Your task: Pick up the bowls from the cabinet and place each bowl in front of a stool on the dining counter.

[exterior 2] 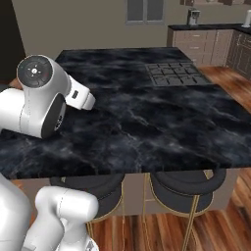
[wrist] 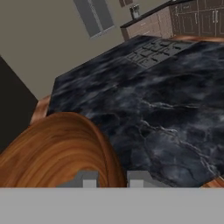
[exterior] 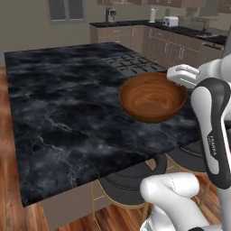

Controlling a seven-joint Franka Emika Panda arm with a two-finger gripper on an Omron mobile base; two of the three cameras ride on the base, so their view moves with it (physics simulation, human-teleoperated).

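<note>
above veined black marble (exterior: 67, 103), the pincer (wrist: 111, 177) grips a round glossy wooden bowl (exterior: 152, 96).

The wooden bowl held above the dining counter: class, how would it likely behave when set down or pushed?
The wooden bowl looks rigid, so it probably keeps its shape. Its glossy finish suggests it could slide on the polished dining counter. The gripper pinches only its rim, so it may tilt.

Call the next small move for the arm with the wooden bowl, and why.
Probably lower the wooden bowl straight down onto the dining counter. The pincer is shut on the bowl's rim, and the bowl appears to hang above the black marble near its front edge. Two stools stand under that edge. Whether the bowl sits squarely before one is hard to tell, so a small sideways correction may be needed first.
</note>
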